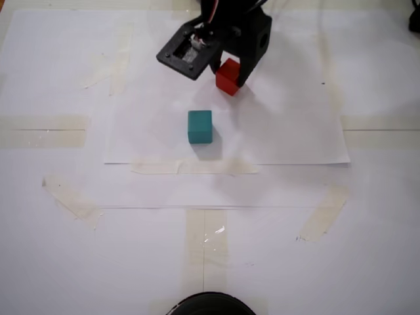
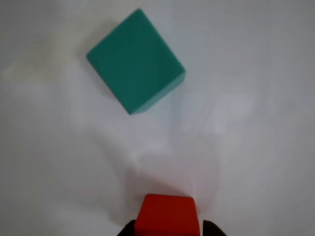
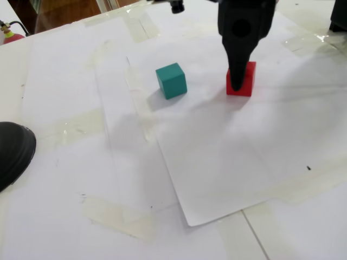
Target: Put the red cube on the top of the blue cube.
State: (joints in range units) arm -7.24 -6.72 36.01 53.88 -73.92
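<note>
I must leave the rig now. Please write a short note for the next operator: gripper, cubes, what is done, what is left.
Gripper: its fingers stand on either side of the red cube; it looks shut on it. The wrist view shows the cube between the two fingertips.
Red cube: in a fixed view it seems to sit on the paper or just above it; I cannot tell which.
Blue cube: alone on the paper, apart from the red one, nothing on top.
Done: red cube reached and probably grasped.
Left: lift it, carry it over the blue cube, set it on top, release.

Red cube [image 2: 166,214] between tool [image 2: 167,230] fingers; blue cube [image 2: 135,61] apart, ahead.
</note>
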